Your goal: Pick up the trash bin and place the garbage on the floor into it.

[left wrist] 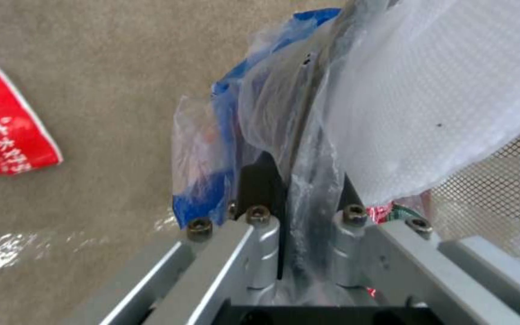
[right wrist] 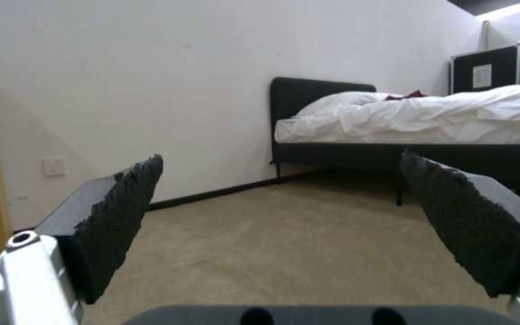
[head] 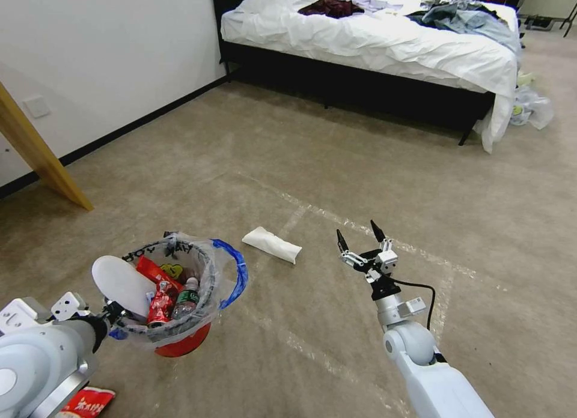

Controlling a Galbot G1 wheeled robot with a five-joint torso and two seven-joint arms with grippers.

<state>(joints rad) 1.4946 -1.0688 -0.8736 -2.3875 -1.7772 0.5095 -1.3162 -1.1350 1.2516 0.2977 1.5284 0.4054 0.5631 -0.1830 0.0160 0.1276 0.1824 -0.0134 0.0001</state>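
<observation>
Trash bin (head: 180, 340) above taped carpet (head: 336, 184)

The trash bin (head: 183, 343) is dark see-through mesh with a red bottom, lined with a thin, crinkled clear plastic bag (left wrist: 272, 104) with blue handles, pinched by the left gripper (left wrist: 299, 216) of brushed metal links and bolts. The floor (head: 360, 166) is matt short-pile carpet crossed by shiny clear tape (head: 312, 211). The right gripper (right wrist: 284, 216) has rough, black, foam-like pads (right wrist: 124, 212), and a glossy red wrapper (left wrist: 7, 126) lies on the carpet.
</observation>
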